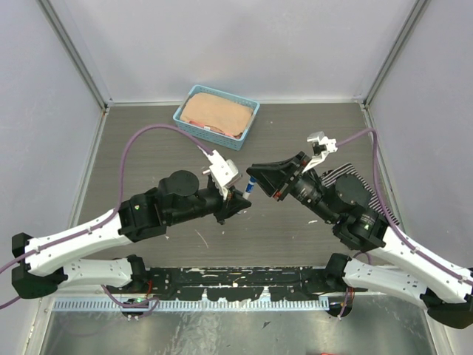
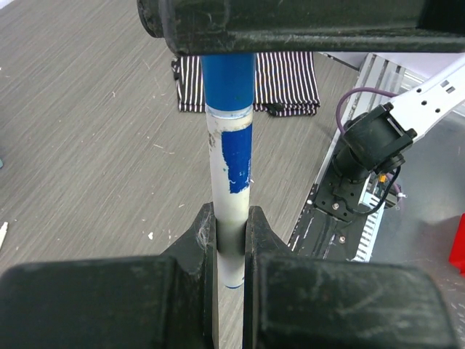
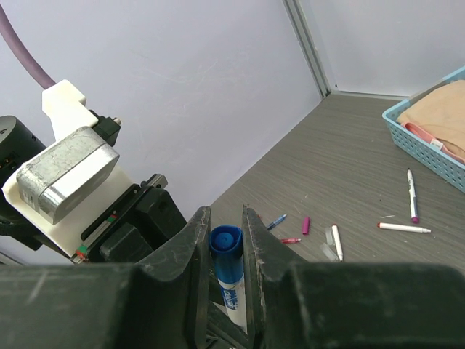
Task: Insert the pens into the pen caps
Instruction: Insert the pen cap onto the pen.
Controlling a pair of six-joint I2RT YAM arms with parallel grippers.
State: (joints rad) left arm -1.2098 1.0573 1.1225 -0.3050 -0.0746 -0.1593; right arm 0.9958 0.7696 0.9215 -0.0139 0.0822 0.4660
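A white-barrelled pen (image 2: 231,167) with a blue label is clamped near its tail by my left gripper (image 2: 231,218), which is shut on it. A blue pen cap (image 3: 227,246) sits over the pen's front end, and my right gripper (image 3: 227,218) is shut on that cap. Above the table's middle the two grippers meet nose to nose, left gripper (image 1: 235,198) and right gripper (image 1: 257,180), with the pen (image 1: 250,185) between them. On the table beyond lie a blue pen (image 3: 276,221), a red pen (image 3: 289,240), a magenta cap (image 3: 306,225) and three white pens (image 3: 336,242) (image 3: 404,227) (image 3: 413,196).
A blue basket (image 1: 216,116) with a tan cloth in it stands at the back of the table. A black-and-white striped cloth (image 2: 247,83) lies under the right arm. Grey walls close in the left, right and far sides.
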